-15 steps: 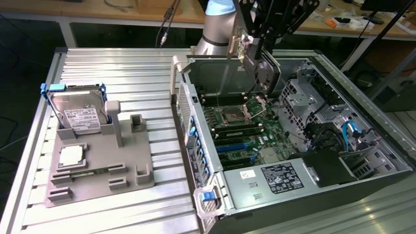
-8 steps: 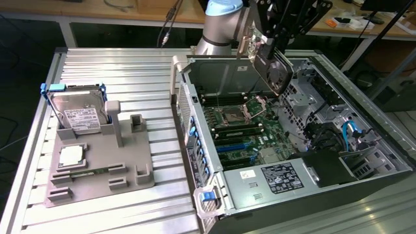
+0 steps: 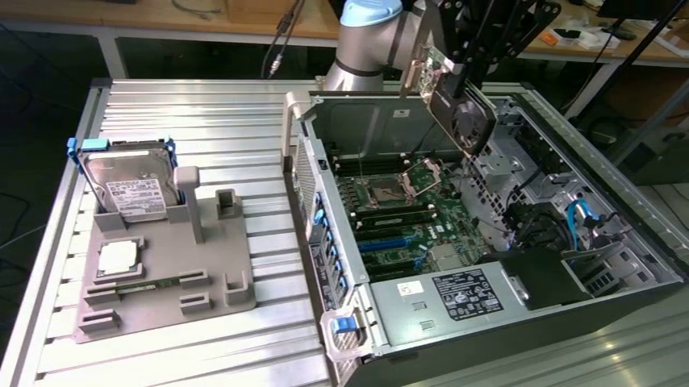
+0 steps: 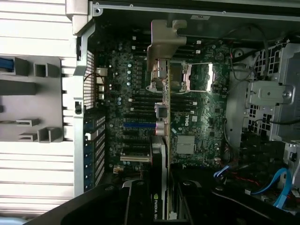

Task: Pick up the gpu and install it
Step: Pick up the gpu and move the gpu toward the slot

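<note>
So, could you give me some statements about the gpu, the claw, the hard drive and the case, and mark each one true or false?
1. The claw holds the gpu in the air over the computer case. True.
2. The gpu is seated in a slot of the motherboard. False: it hangs above the motherboard, gripped by the claw.
3. The hard drive with the blue frame stands on the gray fixture, at the exterior view's left. True.
4. The computer case is closed. False: it lies open and the motherboard inside is exposed.
</note>
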